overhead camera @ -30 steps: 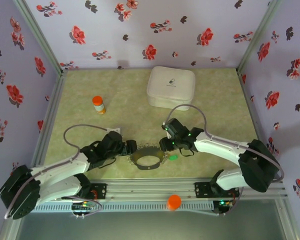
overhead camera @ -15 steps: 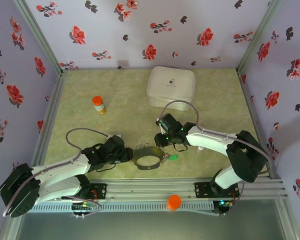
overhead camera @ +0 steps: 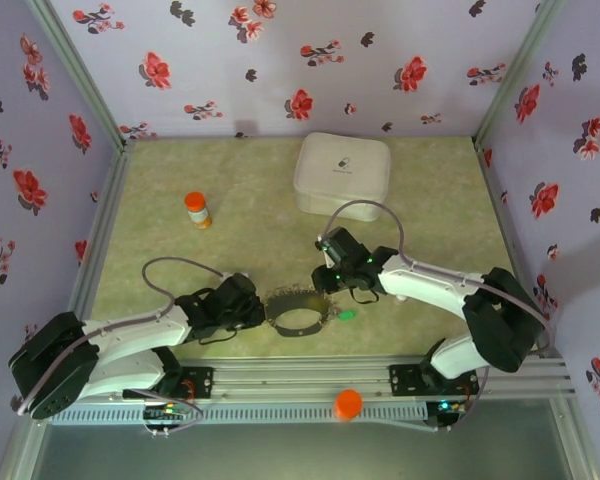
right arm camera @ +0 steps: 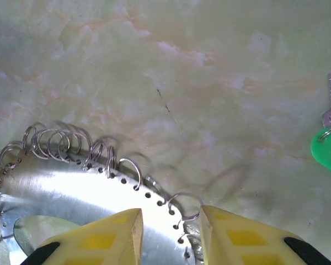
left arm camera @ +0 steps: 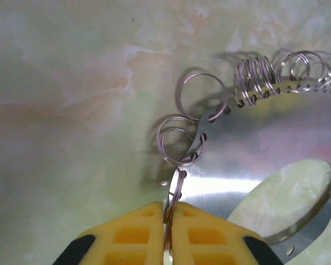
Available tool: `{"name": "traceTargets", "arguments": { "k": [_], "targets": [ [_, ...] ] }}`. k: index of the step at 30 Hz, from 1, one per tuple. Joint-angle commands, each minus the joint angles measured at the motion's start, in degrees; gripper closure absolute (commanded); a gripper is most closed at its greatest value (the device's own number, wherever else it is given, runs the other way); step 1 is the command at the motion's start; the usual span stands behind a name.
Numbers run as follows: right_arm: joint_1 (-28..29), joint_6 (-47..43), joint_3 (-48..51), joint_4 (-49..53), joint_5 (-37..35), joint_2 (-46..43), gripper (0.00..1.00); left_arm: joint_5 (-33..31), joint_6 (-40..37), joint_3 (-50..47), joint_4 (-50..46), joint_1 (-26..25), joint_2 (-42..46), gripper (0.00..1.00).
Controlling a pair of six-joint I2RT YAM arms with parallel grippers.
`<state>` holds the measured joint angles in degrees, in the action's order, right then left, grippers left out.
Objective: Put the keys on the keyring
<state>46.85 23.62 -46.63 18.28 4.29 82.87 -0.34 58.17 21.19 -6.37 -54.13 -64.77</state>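
Toward near edge of bench (overhead camera: 160,180), found keyring (left arm camera: 248,160) lying flat, about midway across. Noted left fingers (left arm camera: 174,229) closed tight on keyring by one split ring (left arm camera: 176,190) of its fringe. Noted right fingers (right arm camera: 129,234) part-open, astride keyring's far edge, gripping nothing. Saw green key (right arm camera: 326,144) loose on bench just beside, to right. Judged step as steadying the ring: advised holding pinch low and firm, sparing neighbouring rings, and sending right fingers for key by its head, with shaft left free for threading.
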Motion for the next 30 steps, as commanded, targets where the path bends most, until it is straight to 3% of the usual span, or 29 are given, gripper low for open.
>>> {"name": "traceTargets", "arguments": {
  "k": [1,5,18,30],
  "targets": [
    [-0.47,0.79,1.10,0.91,-1.30,-1.63,0.66,-0.43,-0.10,-0.62,1.82,-0.32,0.00,0.94],
    [-0.61,0.90,1.43,1.26,-1.30,-2.72,0.66,-1.27,-0.71,-0.45,2.81,-0.30,-0.30,1.00],
    [-1.38,1.58,2.82,2.03,-1.51,-5.48,0.66,-2.01,-4.36,-0.31,7.62,0.00,-4.19,1.00],
    [-4.99,1.40,2.99,1.01,0.07,-5.18,0.66,-3.06,-4.63,-5.49,-3.07,0.02,7.61,1.00]
  ]
}}
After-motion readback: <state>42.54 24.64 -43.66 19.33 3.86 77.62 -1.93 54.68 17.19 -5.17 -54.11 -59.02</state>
